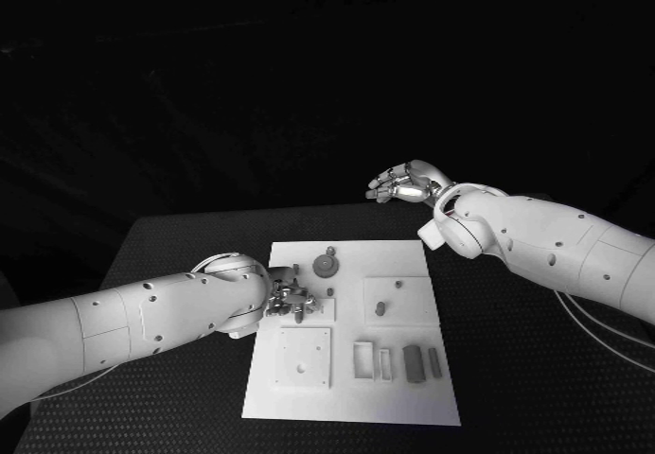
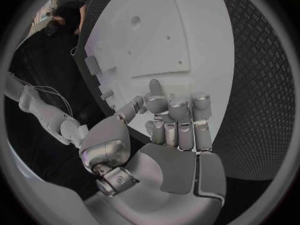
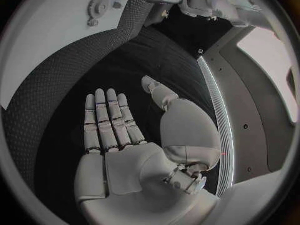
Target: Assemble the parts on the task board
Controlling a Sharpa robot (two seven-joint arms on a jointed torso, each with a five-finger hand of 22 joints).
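The white task board lies in the middle of the black table. On it are a grey gear-shaped part, a small peg on a raised square, and two grey blocks near the front right. My left hand hovers low over the board's left edge, fingers half bent, pinching a small grey peg with the thumb. My right hand is raised beyond the board's far right corner; its fingers are together and partly bent, holding nothing. The gear lies far from it.
A square plate with holes sits at the board's front left, and a thin frame piece beside the blocks. Black table surrounds the board on both sides. The right forearm crosses above the table's right part.
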